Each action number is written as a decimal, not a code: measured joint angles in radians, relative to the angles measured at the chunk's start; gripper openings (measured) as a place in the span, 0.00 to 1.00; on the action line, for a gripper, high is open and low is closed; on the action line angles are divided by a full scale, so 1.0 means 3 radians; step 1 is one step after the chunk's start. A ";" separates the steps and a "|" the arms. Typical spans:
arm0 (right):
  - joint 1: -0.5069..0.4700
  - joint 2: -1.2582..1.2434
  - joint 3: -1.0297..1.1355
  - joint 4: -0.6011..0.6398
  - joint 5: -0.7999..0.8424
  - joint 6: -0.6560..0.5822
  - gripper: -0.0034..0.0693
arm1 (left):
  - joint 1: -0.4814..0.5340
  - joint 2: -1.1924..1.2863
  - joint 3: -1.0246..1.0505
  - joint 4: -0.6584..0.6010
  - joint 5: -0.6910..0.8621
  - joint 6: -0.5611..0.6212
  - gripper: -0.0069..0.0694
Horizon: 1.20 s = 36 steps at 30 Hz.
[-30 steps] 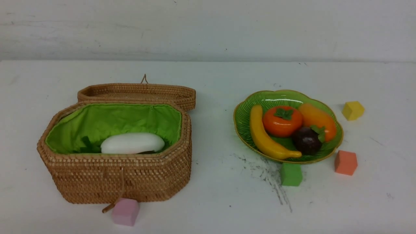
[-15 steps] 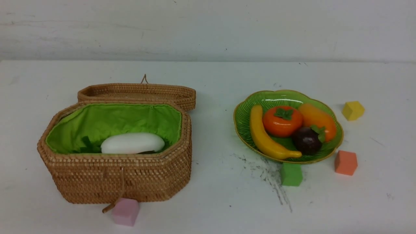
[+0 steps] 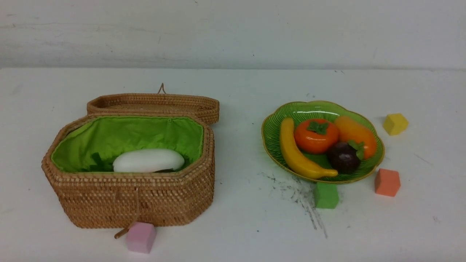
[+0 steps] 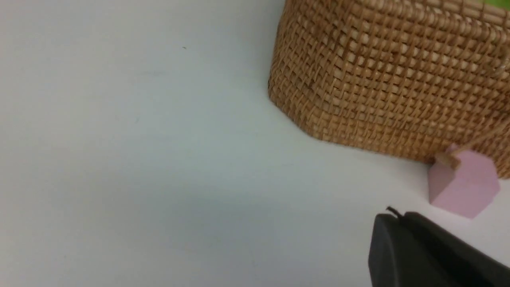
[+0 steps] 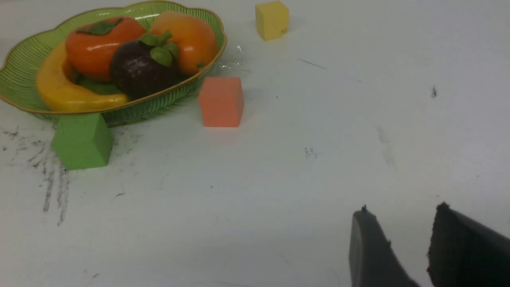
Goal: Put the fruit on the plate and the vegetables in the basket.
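Left claw (image 4: 394, 217): fingers pressed together, empty, low at about 5 o'clock in its wrist view. Right claw (image 5: 402, 215): fingers parted by a narrow gap, empty, likewise low at 5 o'clock.

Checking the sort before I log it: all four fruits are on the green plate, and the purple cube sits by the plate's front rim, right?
Not quite: the cube by the plate's front rim is the green cube, as the front view shows. All four fruits are on it.
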 joint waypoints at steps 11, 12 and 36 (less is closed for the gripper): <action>0.0000 -0.0003 0.0000 0.0000 0.0000 0.0000 0.38 | 0.0000 0.0000 0.0003 -0.0003 -0.0027 0.0000 0.09; 0.0000 -0.0003 0.0000 0.0000 0.0000 0.0000 0.38 | 0.0000 0.0000 0.0003 -0.0003 -0.0027 0.0000 0.09; 0.0000 -0.0003 0.0000 0.0000 0.0000 0.0000 0.38 | 0.0000 0.0000 0.0003 -0.0003 -0.0031 0.0000 0.10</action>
